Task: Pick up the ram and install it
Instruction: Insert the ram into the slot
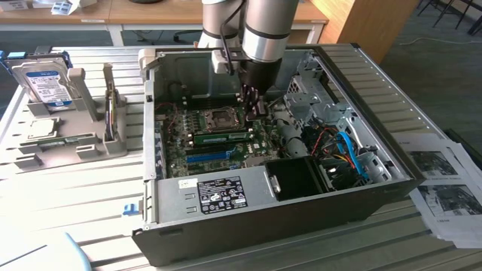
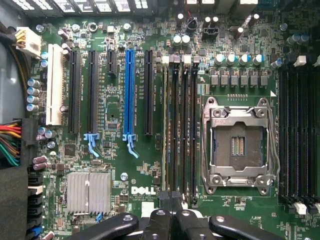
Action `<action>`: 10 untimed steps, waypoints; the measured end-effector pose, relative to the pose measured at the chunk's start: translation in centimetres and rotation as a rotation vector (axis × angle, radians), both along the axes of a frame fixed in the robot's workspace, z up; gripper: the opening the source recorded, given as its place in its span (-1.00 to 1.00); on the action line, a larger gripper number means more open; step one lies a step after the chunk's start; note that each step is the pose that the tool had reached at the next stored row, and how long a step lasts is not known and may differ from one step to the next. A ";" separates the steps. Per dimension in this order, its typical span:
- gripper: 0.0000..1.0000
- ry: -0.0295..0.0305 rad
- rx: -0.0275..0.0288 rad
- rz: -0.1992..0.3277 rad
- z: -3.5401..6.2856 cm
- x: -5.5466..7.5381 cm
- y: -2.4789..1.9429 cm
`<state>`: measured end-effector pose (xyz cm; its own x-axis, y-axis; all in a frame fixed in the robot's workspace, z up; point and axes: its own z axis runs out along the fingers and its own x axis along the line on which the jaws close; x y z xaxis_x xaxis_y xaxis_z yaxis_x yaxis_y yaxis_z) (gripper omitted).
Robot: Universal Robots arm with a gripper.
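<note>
The ram [image 1: 222, 137], a long green stick, sits on edge in a memory slot of the motherboard inside the open computer case [image 1: 263, 197]. In the wrist view the ram [image 2: 164, 125] shows as a thin pale edge in the slot farthest from the processor socket. My gripper [image 1: 255, 110] reaches down into the case at the end of the ram toward the exterior view's right. Its black fingertips [image 2: 163, 196] are pressed together with nothing between them. The gripper [image 2: 170, 196] hovers over the end of the memory slots.
A processor socket [image 2: 239, 142] lies beside the memory slots, and a blue slot [image 2: 130, 90] on their other side. Cables [image 1: 342, 152] fill the case on the exterior view's right. A grey holder [image 1: 75, 141] outside carries a hard drive [image 1: 45, 84]. Papers [image 1: 444, 180] lie near the table's edge.
</note>
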<state>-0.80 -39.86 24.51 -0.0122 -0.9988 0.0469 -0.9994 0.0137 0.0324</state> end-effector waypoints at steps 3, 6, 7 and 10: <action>-0.81 -0.0001 0.0001 0.000 0.00 -0.3 0.00; -0.81 -0.0003 0.0000 0.000 0.00 -0.6 0.00; -0.81 -0.0003 0.0001 0.000 0.00 -0.7 0.00; -0.81 -0.0005 0.0001 0.000 0.00 -1.0 0.00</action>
